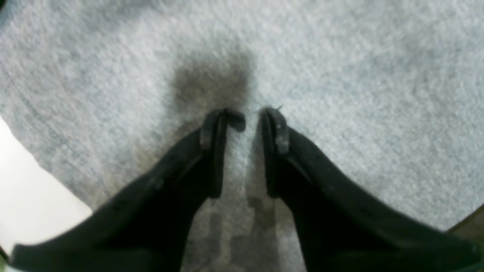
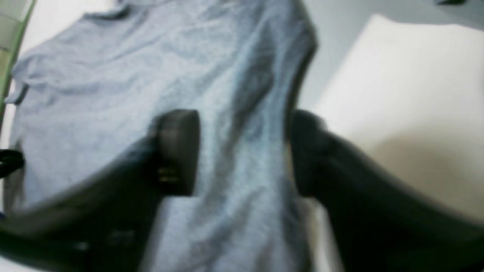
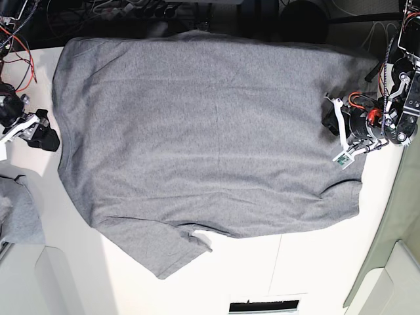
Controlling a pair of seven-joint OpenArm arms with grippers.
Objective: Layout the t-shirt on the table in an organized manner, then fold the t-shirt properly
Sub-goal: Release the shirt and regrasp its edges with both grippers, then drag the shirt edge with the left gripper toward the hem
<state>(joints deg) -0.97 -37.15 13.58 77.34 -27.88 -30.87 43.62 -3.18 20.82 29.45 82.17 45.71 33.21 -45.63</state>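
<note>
Two pincers work this cloth. On the left pincer the jaws stand a little apart, tips low over grey fabric with only a narrow strip of cloth showing between them; whether they pinch it I cannot tell. On the right pincer the jaws stand wider and are open in the air by the edge of the t-shirt, with nothing between them. In the base view the left pincer sits at the shirt's right edge, the right pincer at its left edge. Outward from them, the shirt lies spread nearly flat across the desk, one sleeve pointing toward the near edge, mild creases around it. A smaller grey cloth bundle lies at the near left. Layout looks almost finished; next comes a firm hold on opposite edges to begin folding.
</note>
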